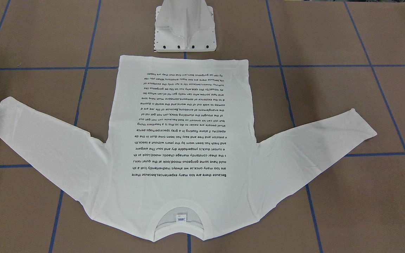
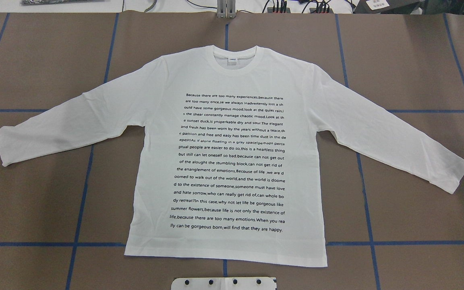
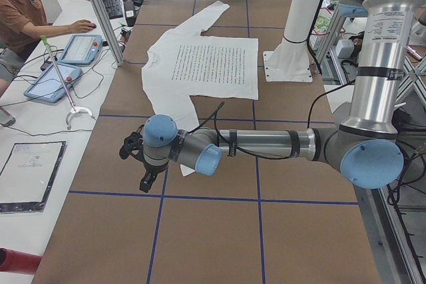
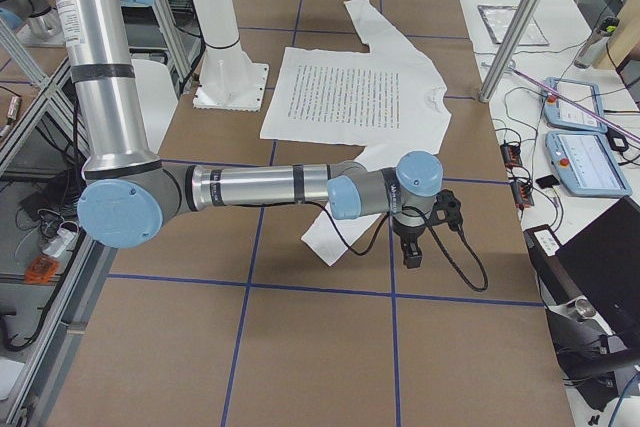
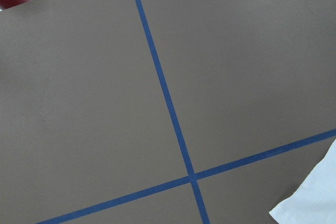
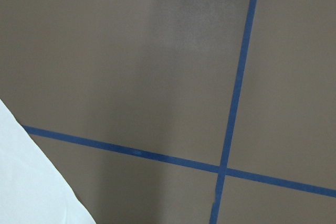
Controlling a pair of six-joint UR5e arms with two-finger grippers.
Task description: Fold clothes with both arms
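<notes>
The white long-sleeved T-shirt (image 2: pixel 232 80) lies flat on the table, text side up, both sleeves spread out, collar away from the robot; it also shows in the front view (image 1: pixel 181 196). My left gripper (image 3: pixel 145 183) hangs over the table by the left sleeve's cuff (image 3: pixel 188 167). My right gripper (image 4: pixel 410 250) hangs by the right sleeve's end (image 4: pixel 325 237). Both show only in the side views, and both are open. A sleeve corner shows in the left wrist view (image 5: pixel 310 203) and the right wrist view (image 6: pixel 31 182).
The brown table (image 2: pixel 34 209) has a grid of blue tape lines (image 2: pixel 83 189). The white pedestal base (image 1: pixel 185 31) stands just behind the shirt's hem. An operator (image 3: pixel 26 11) with tablets (image 3: pixel 56 81) sits at the far side; aluminium posts (image 4: pixel 520 17) stand there.
</notes>
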